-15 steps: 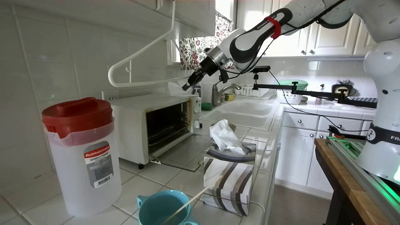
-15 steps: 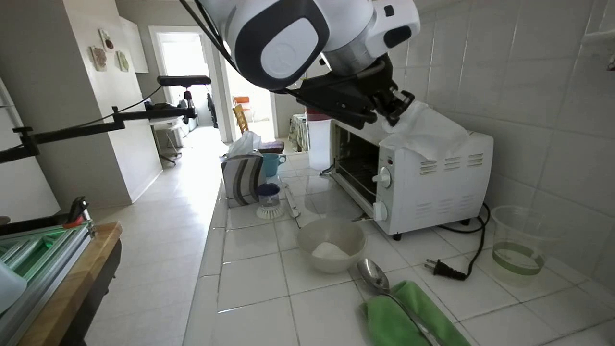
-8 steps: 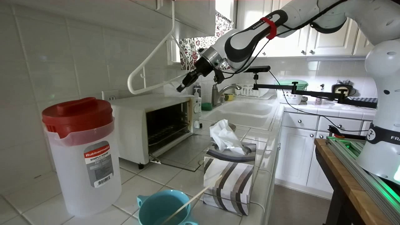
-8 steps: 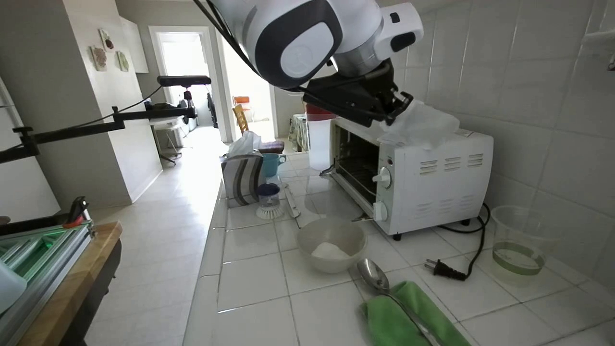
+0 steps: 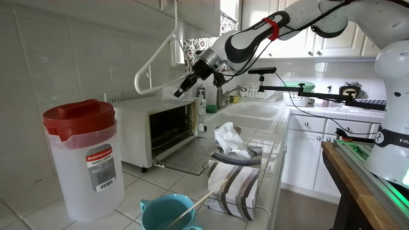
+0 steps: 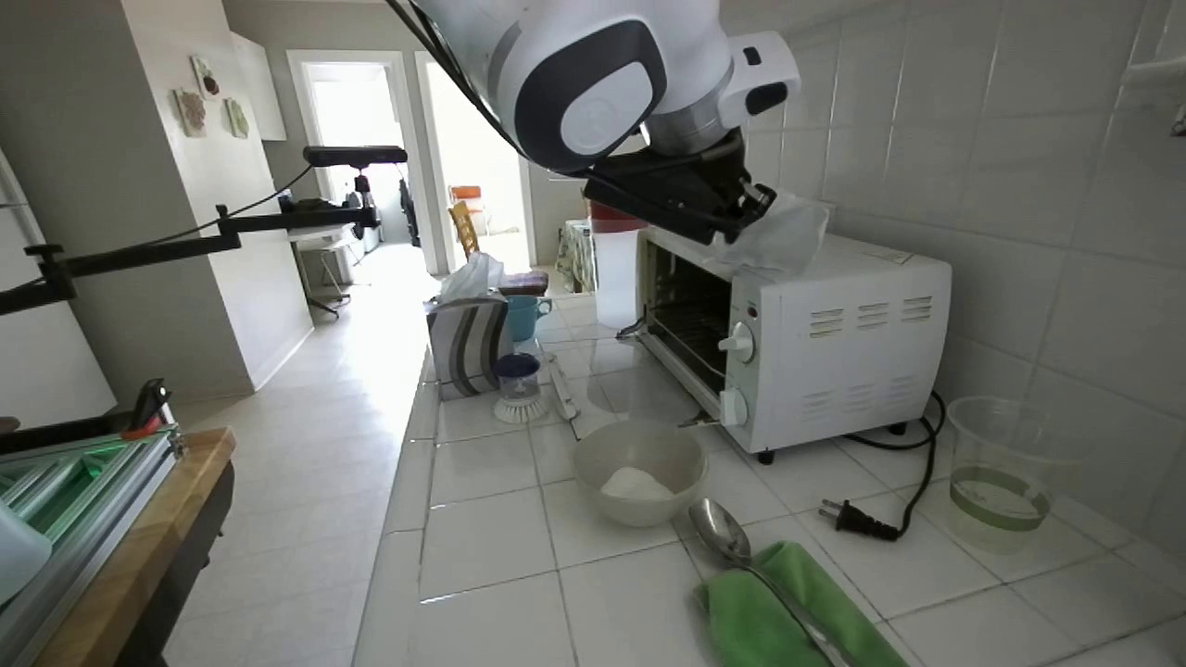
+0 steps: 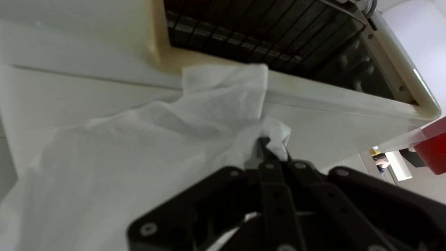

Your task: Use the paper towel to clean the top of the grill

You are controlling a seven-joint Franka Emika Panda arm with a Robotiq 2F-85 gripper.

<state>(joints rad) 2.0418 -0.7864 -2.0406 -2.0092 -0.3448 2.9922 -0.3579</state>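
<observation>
The grill is the white toaster oven on the tiled counter; it shows in both exterior views (image 5: 131, 127) (image 6: 852, 343), its front open on a dark inside with a rack. Its pale top also shows in the wrist view (image 7: 348, 129). My gripper (image 5: 178, 93) (image 6: 749, 218) is over the front part of the top, tilted down. In the wrist view the gripper (image 7: 273, 148) is shut on a bunched corner of the white paper towel (image 7: 139, 150). The towel (image 5: 169, 92) (image 6: 792, 232) trails from the fingertips over the top, near the knob end.
A white hanging frame (image 5: 138, 80) is left of the gripper. A red-lidded container (image 5: 88, 159), blue cup (image 5: 166, 210) and striped tissue box (image 5: 233, 185) stand nearby. A bowl (image 6: 639, 472), spoon (image 6: 721, 530), green cloth (image 6: 788, 602) and clear cup (image 6: 1005, 463) are beyond the knob end.
My gripper has moved along the top away from the knob end and slightly lower, dragging the towel off the vented side's edge. The white hanging frame has shifted right in an exterior view.
</observation>
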